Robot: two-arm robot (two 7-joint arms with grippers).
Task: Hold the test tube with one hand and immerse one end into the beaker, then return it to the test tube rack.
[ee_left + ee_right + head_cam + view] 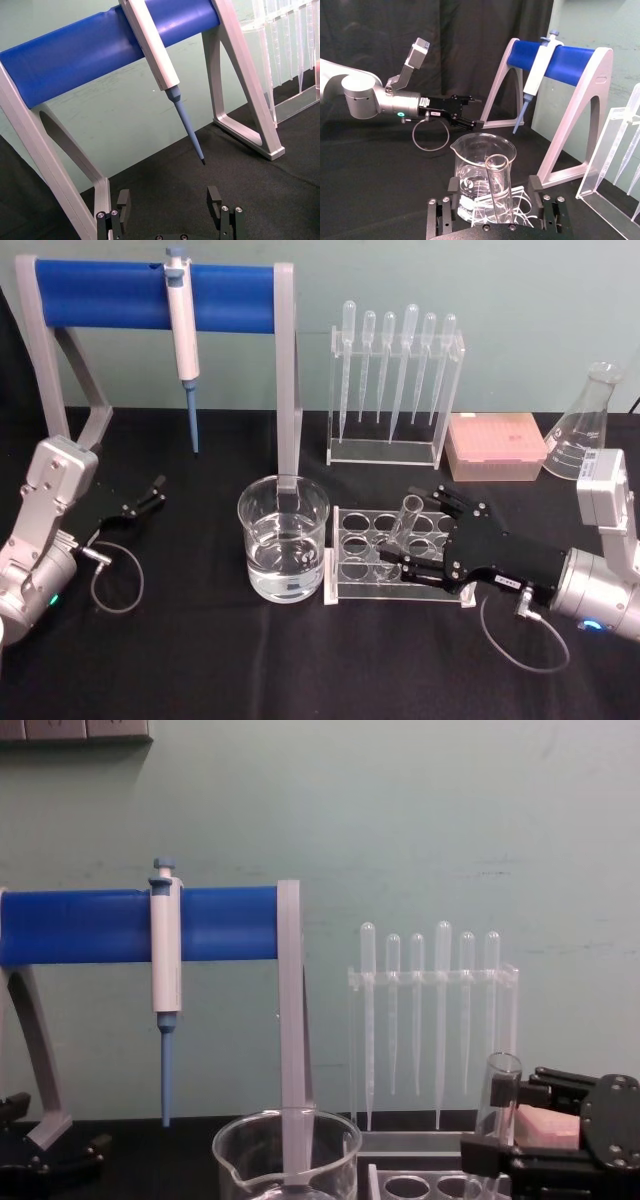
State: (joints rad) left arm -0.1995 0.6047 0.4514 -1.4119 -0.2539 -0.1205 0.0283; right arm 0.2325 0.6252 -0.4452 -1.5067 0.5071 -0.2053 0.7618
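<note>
Black tabletop [200,660] | right hand [495,185] spread around racked test tube [408,515], beside beaker [283,540] | left hand [170,197] spread | label [504,583] unreadable

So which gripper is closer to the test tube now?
Right. The right gripper straddles the test tube in the rack; the left gripper sits well past the beaker.

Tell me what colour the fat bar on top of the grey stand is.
The bar is bright blue; the head view shows it best.

Beaker [283,540] L of rack [337,555], tube [403,525] prob. in rack
</note>
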